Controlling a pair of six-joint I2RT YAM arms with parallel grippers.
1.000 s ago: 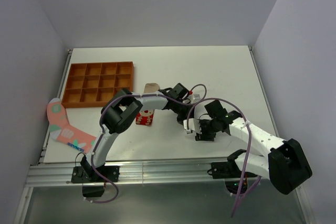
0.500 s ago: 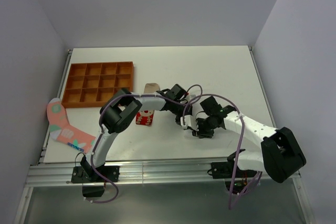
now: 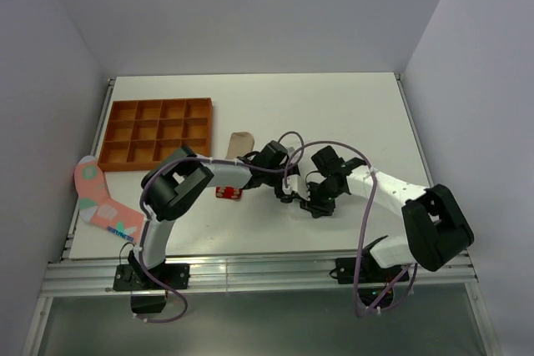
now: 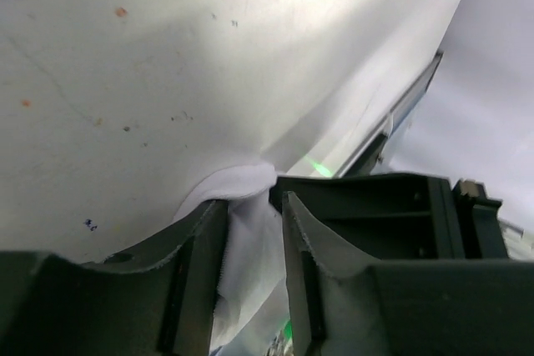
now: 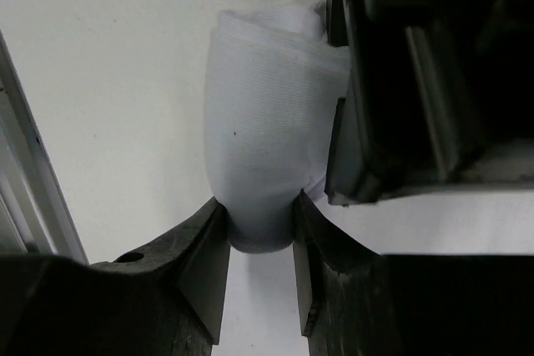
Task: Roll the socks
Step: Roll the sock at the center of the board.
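A rolled white sock (image 5: 265, 122) lies on the table. My right gripper (image 5: 259, 202) is shut on its near end, one jaw pressing each side. My left gripper (image 4: 254, 199) stands open, and loose white sock fabric (image 4: 249, 243) hangs between its fingers. In the top view both grippers meet at the table's middle, left (image 3: 288, 189) and right (image 3: 317, 202), and they hide the white sock. The beige sock (image 3: 242, 138) lies just behind the left arm. A red sock with white spots (image 3: 227, 193) shows under that arm.
An orange compartment tray (image 3: 156, 166) sits at the back left. A coral sock with green spots (image 3: 104, 203) hangs over the table's left edge. The left gripper's dark body (image 5: 400, 81) fills the right wrist view's upper right.
My left gripper's jaws have parted from shut. The right gripper has stayed almost in place and closed on the sock roll.
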